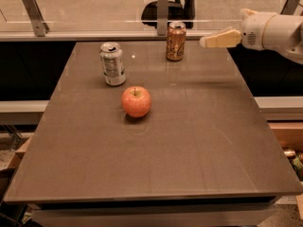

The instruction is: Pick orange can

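Past the silver-white can (112, 64) and the apple (136, 101), the orange can (175, 41) stands upright at the table's (199, 145) far edge, the claw (210, 40) just right of it, apart, fully open: the approach step, needing a leftward reach.

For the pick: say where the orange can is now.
In the camera view, the orange can stands at the table's far edge; the tool hovers just right of it, the silver-white can further left.
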You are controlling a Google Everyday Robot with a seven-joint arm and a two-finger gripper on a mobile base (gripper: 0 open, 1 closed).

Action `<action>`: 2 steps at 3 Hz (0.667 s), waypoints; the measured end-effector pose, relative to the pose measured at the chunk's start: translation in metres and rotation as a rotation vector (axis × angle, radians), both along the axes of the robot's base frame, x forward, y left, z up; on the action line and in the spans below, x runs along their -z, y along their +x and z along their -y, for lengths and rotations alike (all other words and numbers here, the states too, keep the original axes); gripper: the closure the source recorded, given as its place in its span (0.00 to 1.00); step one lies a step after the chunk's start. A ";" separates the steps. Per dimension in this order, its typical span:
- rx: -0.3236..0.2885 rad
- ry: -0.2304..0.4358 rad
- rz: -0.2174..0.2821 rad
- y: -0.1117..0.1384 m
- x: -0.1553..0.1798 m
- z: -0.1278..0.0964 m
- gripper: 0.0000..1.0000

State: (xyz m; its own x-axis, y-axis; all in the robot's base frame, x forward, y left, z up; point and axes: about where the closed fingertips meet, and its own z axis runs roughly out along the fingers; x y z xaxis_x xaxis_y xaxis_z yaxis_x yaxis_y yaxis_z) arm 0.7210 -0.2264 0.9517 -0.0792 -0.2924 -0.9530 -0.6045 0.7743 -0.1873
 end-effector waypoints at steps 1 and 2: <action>-0.038 0.025 -0.068 0.026 0.017 -0.015 0.00; -0.084 0.058 -0.095 0.042 0.030 -0.036 0.00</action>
State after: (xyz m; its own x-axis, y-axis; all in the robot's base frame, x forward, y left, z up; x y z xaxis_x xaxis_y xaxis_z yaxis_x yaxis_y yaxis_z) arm 0.7627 -0.1905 0.9216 -0.1471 -0.2465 -0.9579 -0.6803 0.7283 -0.0829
